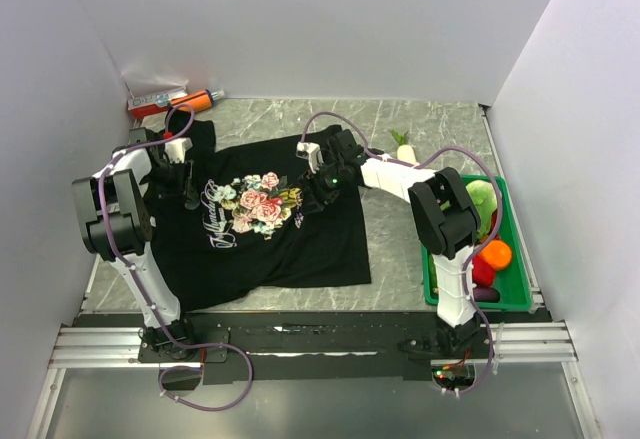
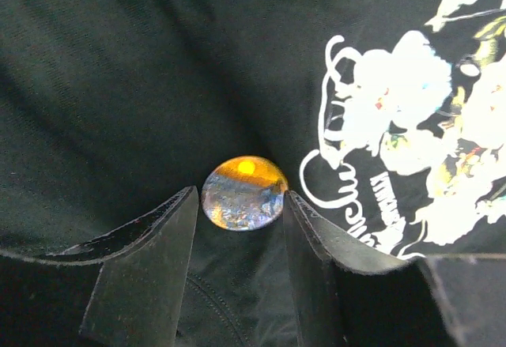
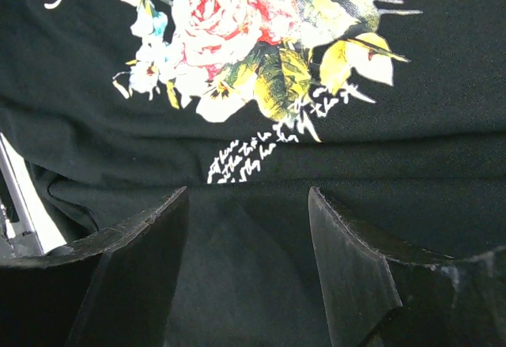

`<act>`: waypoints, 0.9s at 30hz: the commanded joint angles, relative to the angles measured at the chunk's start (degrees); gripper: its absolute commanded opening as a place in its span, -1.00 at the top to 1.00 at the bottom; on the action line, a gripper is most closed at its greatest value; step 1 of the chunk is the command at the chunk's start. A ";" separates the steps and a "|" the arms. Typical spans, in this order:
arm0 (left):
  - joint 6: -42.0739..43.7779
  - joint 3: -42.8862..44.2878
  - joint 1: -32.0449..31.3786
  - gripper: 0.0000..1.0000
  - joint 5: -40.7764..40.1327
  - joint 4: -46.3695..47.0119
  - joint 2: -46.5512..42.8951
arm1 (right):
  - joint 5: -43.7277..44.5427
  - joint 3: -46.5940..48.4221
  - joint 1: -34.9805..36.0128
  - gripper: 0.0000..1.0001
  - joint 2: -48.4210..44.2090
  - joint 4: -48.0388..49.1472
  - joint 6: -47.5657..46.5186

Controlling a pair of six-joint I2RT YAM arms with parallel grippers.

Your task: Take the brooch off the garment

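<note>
- Brooch (image 2: 245, 181): one small round piece, domed and glossy, gold-orange at the top, bluish and mottled below. It sits on the garment (image 1: 300, 249) just beside the white swirl of the print (image 1: 258, 204), on the side toward the left edge of the table (image 1: 400, 269). It can be made out in the overhead view, as a small dull disc at the left gripper's fingertips.
- Garment: black T-shirt spread flat across the middle of the table, nearer the left edge than the right. It is soft knit, with shallow folds around the brooch.
- Left gripper (image 2: 239, 195): down at the cloth, jaws parted to about the brooch's width, one tip at each side of its rim. No squeeze is evident.
- Right gripper (image 3: 247, 197): jaws wide, with nothing between them but plain black cloth just below the print's white script, on the side toward the right edge.
- Handling, judged: light and rigid, probably slick on the dome, so pads would likely slide off the face. It is best taken low on opposite points of the rim, close to the cloth.
- Fastening: hidden, type cannot be told. If it is a pin, the cloth will probably tent up with any lift, so the shirt wants holding down near the piece.
- Hazard, judged: a hard tug may snag or tear the knit, and a loose pinch may let the piece pop out.
</note>
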 commanded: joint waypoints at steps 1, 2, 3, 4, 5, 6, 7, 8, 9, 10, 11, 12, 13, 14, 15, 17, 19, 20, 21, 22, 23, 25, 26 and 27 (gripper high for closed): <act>-0.15 0.65 0.07 -0.07 -2.35 0.75 -0.10 | -0.40 2.72 0.00 -0.37 0.49 0.19 -0.32; -0.41 0.56 0.15 -0.08 -2.70 1.01 -0.27 | -0.40 2.72 0.09 -0.37 0.48 0.36 -0.23; -0.67 0.38 0.15 -0.09 -2.53 1.19 -0.45 | -0.40 2.63 0.09 -0.37 0.57 0.36 -0.14; -0.68 0.47 0.07 -0.09 -2.27 1.19 -0.62 | -0.40 2.63 0.00 -0.37 0.57 0.36 -0.14; -0.68 0.47 0.07 -0.08 -1.83 1.19 -0.62 | -0.40 2.63 0.09 -0.37 0.66 0.45 -0.14; -0.94 0.56 0.07 -0.08 -0.69 1.02 -0.71 | -0.40 2.55 0.09 -0.37 0.57 0.45 -0.06; -0.85 0.65 0.07 -0.06 0.19 0.67 -0.54 | -0.40 2.55 0.09 -0.38 0.66 0.45 -0.06; -0.85 0.82 0.15 -0.04 0.98 -0.20 -0.45 | -0.40 2.55 0.09 -0.38 0.83 0.54 -0.06; -0.68 1.00 0.07 -0.02 2.73 -0.82 0.16 | -0.40 2.55 -0.09 -0.38 0.75 0.63 0.03; -0.59 1.08 0.15 -0.01 3.35 -1.35 0.43 | -0.31 2.46 0.00 -0.38 0.84 0.63 0.03; -0.50 1.09 0.07 0.03 4.06 -2.40 0.78 | -0.31 2.46 -0.09 -0.38 0.84 0.54 0.03; -0.33 1.35 0.07 0.05 5.72 -3.02 1.30 | -0.31 2.46 0.00 -0.38 0.92 0.63 0.03; -0.24 1.44 0.15 0.08 6.34 -3.46 1.57 | -0.22 2.46 0.00 -0.38 0.92 0.54 0.03; -0.15 1.44 0.15 0.13 7.04 -3.90 1.75 | -0.22 2.46 0.00 -0.38 0.84 0.71 0.03; -0.24 1.35 0.07 0.16 7.40 -4.25 1.84 | -0.14 2.37 0.00 -0.38 0.75 0.72 -0.05; -0.33 1.09 0.07 0.23 7.93 -4.08 1.57 | -0.14 2.28 0.00 -0.38 0.66 0.72 -0.06; -0.59 0.91 0.15 0.31 7.84 -3.73 0.96 | -0.14 2.02 0.09 -0.38 0.57 0.89 0.03; -0.85 1.00 0.07 0.40 7.84 -3.64 0.70 | -0.14 2.02 0.09 -0.38 0.49 0.98 0.03; -0.94 1.08 0.15 0.45 7.75 -3.55 0.17 | -0.14 1.93 0.00 -0.38 0.48 0.89 0.03; -1.11 1.09 0.07 0.49 7.84 -3.38 -0.18 | -0.05 1.84 0.00 -0.38 0.40 0.98 0.12; -1.55 0.91 0.07 0.56 7.84 -3.12 -0.79 | -0.05 1.84 0.09 -0.38 0.40 1.07 0.12; -2.17 0.65 0.07 0.57 7.49 -2.07 -1.33 | -0.05 1.75 0.09 -0.38 0.40 1.24 0.12; -3.04 0.56 0.07 0.57 7.23 -1.88 -1.50 | -0.13 1.75 0.09 -0.38 0.40 1.24 0.12; -3.31 0.56 0.15 0.56 7.31 -1.71 -1.59 | -0.05 1.75 0.17 -0.38 0.40 1.16 0.12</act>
